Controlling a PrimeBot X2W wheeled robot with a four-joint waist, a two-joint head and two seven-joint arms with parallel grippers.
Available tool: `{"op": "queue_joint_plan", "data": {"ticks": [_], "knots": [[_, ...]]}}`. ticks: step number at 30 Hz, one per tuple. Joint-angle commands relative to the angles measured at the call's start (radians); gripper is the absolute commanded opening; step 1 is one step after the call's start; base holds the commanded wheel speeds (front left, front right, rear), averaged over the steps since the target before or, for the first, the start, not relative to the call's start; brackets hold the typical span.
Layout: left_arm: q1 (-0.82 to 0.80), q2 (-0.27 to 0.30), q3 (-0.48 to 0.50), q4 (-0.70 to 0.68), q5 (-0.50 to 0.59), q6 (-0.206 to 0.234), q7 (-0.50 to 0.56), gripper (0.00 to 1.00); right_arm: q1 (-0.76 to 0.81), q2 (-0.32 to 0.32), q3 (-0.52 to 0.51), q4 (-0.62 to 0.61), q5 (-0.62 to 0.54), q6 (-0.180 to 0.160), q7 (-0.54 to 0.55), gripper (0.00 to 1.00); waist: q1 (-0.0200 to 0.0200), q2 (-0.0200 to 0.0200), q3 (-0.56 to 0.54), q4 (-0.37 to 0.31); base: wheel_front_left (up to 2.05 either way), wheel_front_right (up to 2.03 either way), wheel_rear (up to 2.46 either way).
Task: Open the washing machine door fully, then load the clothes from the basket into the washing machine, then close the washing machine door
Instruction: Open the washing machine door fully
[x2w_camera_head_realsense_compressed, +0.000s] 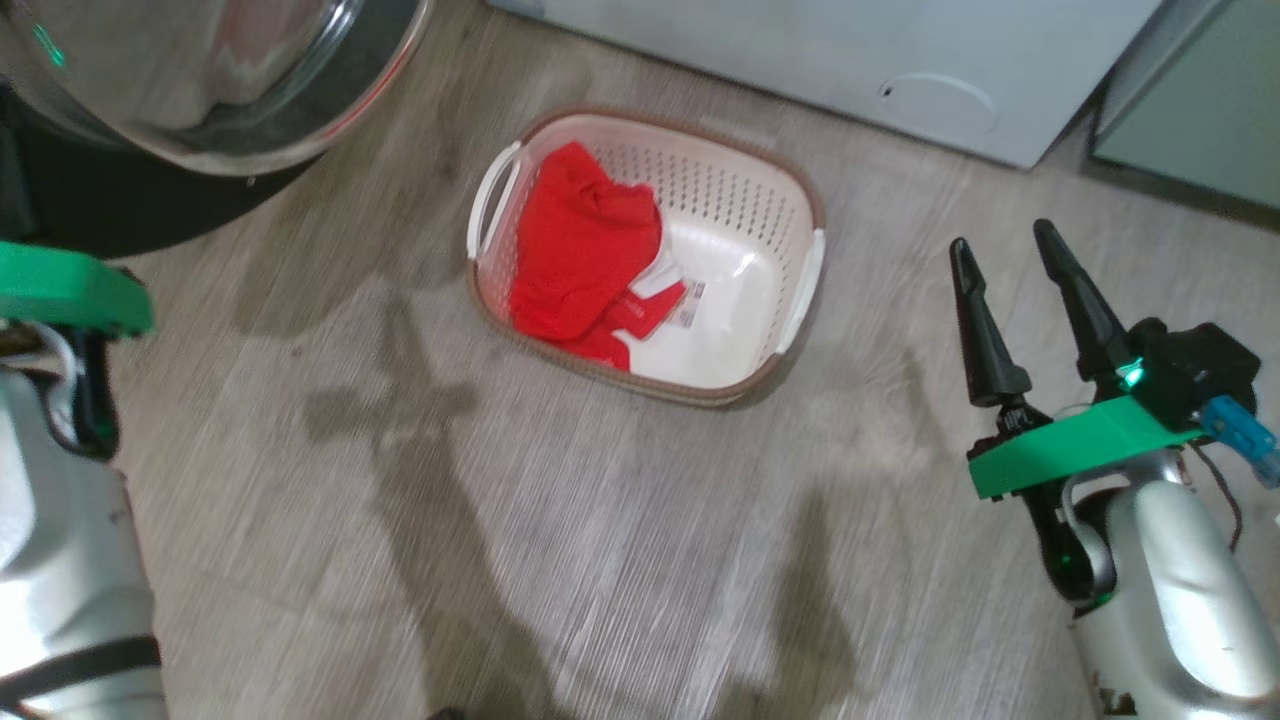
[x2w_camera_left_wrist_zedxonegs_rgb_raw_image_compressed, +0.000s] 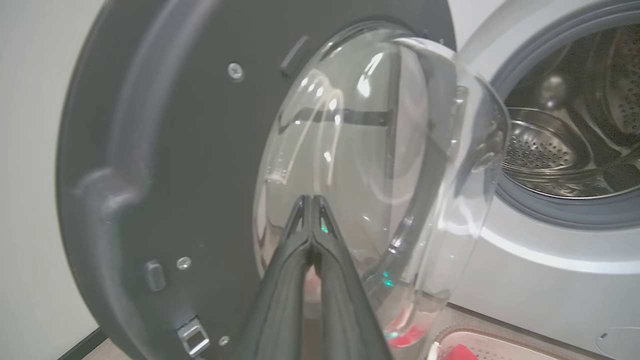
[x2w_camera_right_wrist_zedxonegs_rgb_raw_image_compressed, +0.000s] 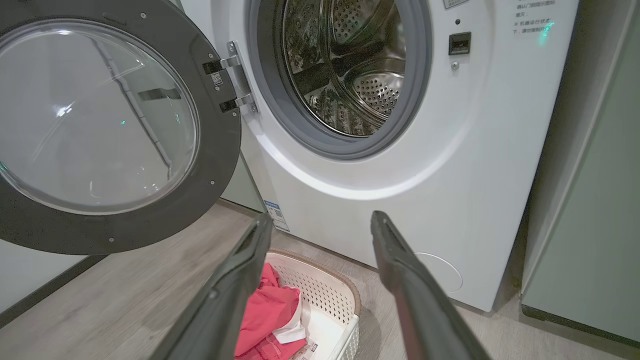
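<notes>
The washing machine (x2w_camera_right_wrist_zedxonegs_rgb_raw_image_compressed: 450, 150) stands with its drum uncovered. Its door (x2w_camera_right_wrist_zedxonegs_rgb_raw_image_compressed: 215, 165) is swung out wide to the left on its hinge, inner side and glass bowl (x2w_camera_left_wrist_zedxonegs_rgb_raw_image_compressed: 380, 150) facing me. My left gripper (x2w_camera_left_wrist_zedxonegs_rgb_raw_image_compressed: 311, 198) is shut with nothing in it, its tips pointing at the bowl's lower part; I cannot tell whether they touch it. On the floor in front of the machine sits the basket (x2w_camera_head_realsense_compressed: 790, 200), with the red clothes (x2w_camera_head_realsense_compressed: 580, 250) lying in its left half. My right gripper (x2w_camera_head_realsense_compressed: 1000, 237) hangs open and empty to the right of the basket, above the floor.
A pale green cabinet (x2w_camera_right_wrist_zedxonegs_rgb_raw_image_compressed: 590, 200) stands right beside the machine. The door (x2w_camera_head_realsense_compressed: 200, 90) overhangs the floor at the upper left of the head view, close to my left forearm (x2w_camera_head_realsense_compressed: 60, 520). Bare wood-look floor (x2w_camera_head_realsense_compressed: 600, 520) lies between me and the basket.
</notes>
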Motion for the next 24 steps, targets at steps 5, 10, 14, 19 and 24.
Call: {"op": "queue_joint_plan", "data": {"ticks": [5, 10, 14, 19, 24], "knots": [[0.059, 0.036, -0.061, -0.085, -0.011, -0.001, -0.005, 0.00, 0.011, 0.027, 0.032, -0.003, 0.021, 0.000, -0.027, 1.00, 0.0000, 0.0000, -0.088, -0.058, 0.00, 0.00, 0.00], [0.133, 0.029, -0.126, -0.140, -0.026, -0.001, -0.005, 0.00, 0.028, 0.036, 0.030, 0.013, 0.035, 0.000, -0.036, 1.00, 0.0000, 0.0000, -0.156, -0.112, 0.00, 0.00, 0.00], [0.202, 0.016, -0.167, -0.180, -0.036, -0.001, -0.005, 0.00, 0.049, 0.041, 0.023, 0.010, 0.041, 0.000, -0.039, 1.00, 0.0000, 0.0000, -0.201, -0.161, 0.00, 0.00, 0.00], [0.298, -0.017, -0.205, -0.236, -0.047, -0.001, -0.005, 0.00, 0.091, 0.048, 0.003, -0.023, 0.042, 0.000, -0.039, 1.00, 0.0000, 0.0000, -0.245, -0.237, 0.00, 0.00, 0.00], [0.357, -0.042, -0.206, -0.275, -0.063, -0.001, -0.005, 0.00, 0.116, 0.050, -0.011, -0.044, 0.040, 0.000, -0.039, 1.00, 0.0000, 0.0000, -0.260, -0.283, 0.00, 0.00, 0.00]]}}
